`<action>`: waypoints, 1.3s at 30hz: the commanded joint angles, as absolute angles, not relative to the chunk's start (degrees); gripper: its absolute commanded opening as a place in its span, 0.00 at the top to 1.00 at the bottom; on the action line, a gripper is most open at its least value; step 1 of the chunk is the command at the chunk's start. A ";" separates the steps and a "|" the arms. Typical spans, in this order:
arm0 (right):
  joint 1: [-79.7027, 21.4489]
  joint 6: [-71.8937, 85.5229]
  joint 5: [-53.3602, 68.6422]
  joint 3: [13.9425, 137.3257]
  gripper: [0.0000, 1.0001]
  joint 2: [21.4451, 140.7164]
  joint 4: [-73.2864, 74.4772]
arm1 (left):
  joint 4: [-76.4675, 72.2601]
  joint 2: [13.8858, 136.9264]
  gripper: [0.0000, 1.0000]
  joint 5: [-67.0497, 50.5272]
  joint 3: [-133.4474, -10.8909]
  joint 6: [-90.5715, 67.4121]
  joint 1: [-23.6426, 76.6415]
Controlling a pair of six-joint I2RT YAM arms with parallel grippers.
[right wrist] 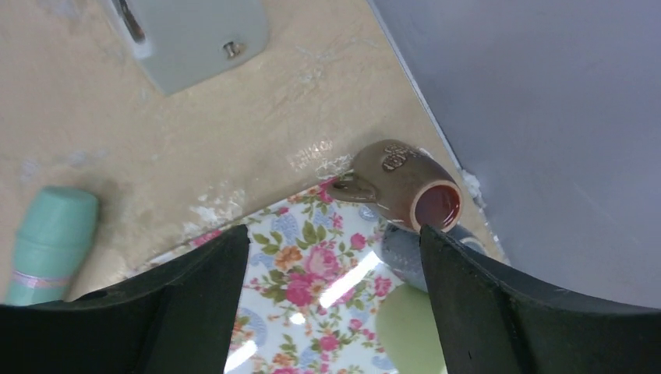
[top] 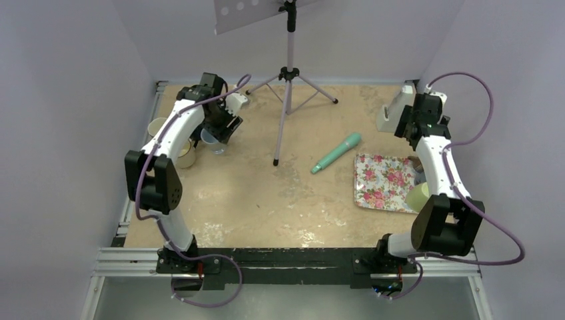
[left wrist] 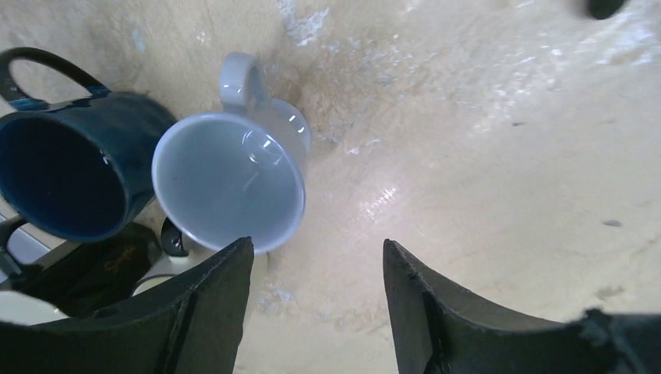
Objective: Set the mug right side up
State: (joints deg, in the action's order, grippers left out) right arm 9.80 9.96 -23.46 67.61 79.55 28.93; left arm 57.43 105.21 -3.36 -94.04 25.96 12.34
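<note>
while left tool [left wrist: 317, 248] gapes wide, empty, grey mug [left wrist: 226, 183] stands upright just beyond it.

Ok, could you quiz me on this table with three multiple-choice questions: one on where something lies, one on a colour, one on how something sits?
1. Where does the teal tube lie?
A) on the bare table, left of the floral tray
B) on that tray
C) inside a cup

2. What colour is the mug next to the dark blue mug?
A) red
B) pale grey
C) yellow

3. How does the brown mug sit?
A) upright
B) upside down
C) on its side

Answers:
1 A, the tube rests on the tabletop, off the tray.
2 B, its wall and inside are pale grey.
3 C, its mouth faces sideways rather than up or down.
</note>
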 commanded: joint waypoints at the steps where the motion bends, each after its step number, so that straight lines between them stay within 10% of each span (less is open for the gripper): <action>1: 7.84 -4.03 -19.59 71.54 0.20 83.25 30.85 | 63.09 97.50 0.34 -11.68 -96.00 25.19 12.04; 17: 5.62 -48.40 -10.95 67.98 0.11 90.57 36.64 | 68.37 93.57 0.29 -18.33 -94.89 26.90 12.04; 39: 13.18 -50.74 -13.02 68.06 0.21 100.94 28.07 | 68.40 93.27 0.30 -18.48 -95.73 28.88 11.70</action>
